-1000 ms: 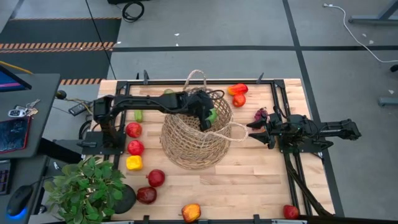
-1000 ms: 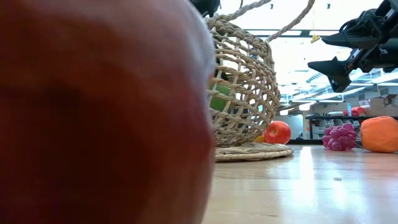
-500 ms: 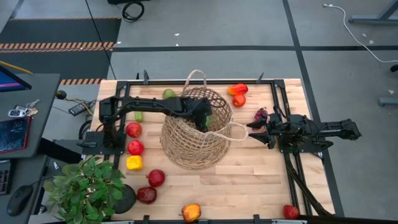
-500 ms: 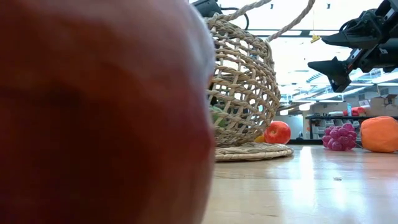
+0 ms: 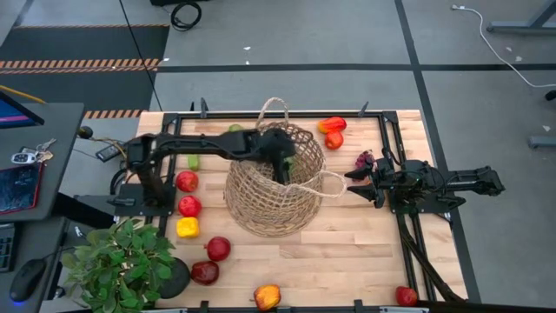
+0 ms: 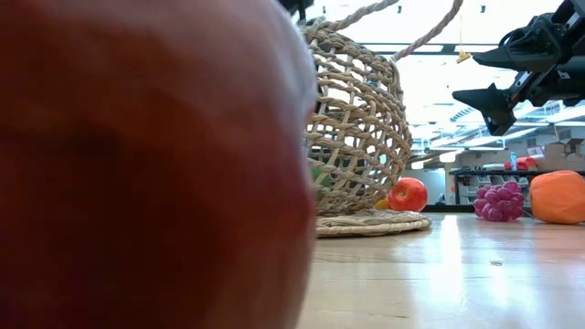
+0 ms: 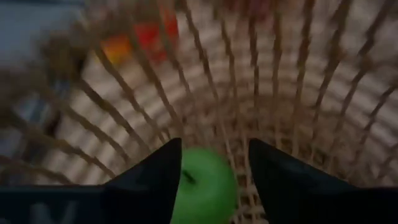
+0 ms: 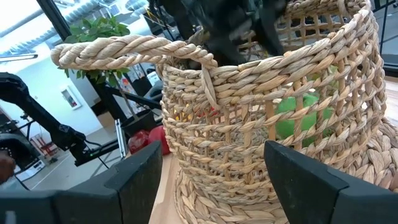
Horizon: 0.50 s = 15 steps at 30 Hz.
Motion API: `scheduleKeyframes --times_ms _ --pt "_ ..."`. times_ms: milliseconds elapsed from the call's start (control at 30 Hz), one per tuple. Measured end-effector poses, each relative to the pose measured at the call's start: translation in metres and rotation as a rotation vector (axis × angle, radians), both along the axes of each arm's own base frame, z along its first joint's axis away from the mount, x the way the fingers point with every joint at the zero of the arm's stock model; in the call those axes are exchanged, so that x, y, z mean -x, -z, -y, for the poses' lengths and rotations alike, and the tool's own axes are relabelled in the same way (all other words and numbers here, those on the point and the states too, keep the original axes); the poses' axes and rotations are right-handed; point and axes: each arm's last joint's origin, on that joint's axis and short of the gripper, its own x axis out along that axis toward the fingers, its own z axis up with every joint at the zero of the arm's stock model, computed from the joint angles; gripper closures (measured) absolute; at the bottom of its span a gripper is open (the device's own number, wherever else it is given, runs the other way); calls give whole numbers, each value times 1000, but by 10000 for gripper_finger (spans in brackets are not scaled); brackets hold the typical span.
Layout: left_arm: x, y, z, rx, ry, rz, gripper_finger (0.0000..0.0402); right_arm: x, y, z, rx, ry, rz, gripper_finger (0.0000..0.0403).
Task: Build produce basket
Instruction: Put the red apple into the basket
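Observation:
The tan wicker basket (image 5: 269, 196) stands mid-table on its flat woven base (image 6: 370, 222). My left gripper (image 5: 285, 169) hangs over its mouth, fingers open, pointing down into it. A green apple (image 7: 205, 190) lies at the basket's bottom beyond the fingertips and also shows through the weave (image 8: 298, 115). Other produce lies loose on the table: red apples (image 5: 187, 181), a yellow pepper (image 5: 187, 228), purple grapes (image 5: 365, 160). My right gripper (image 5: 352, 184) waits open at the basket's right, beside one loop handle (image 5: 330, 183).
A potted plant (image 5: 122, 265) stands at the near left corner. Orange-red fruits (image 5: 331, 130) lie at the far edge, more produce (image 5: 268, 296) at the near edge. A big red fruit (image 6: 137, 164) fills the left half of the low view.
My left gripper has opened over the basket and let go of the green apple. The apple has dropped from about mid-height to the basket's bottom.

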Motion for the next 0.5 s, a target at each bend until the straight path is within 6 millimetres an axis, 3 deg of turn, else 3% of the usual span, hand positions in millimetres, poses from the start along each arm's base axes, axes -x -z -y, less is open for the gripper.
scheduleKeyframes --times_ms 167,500 --pt "15 -39 8 -46 72 168 221 0 0 0 0 0 0 118" --pt "77 -70 26 -81 126 388 263 0 -1 0 0 0 8 118"
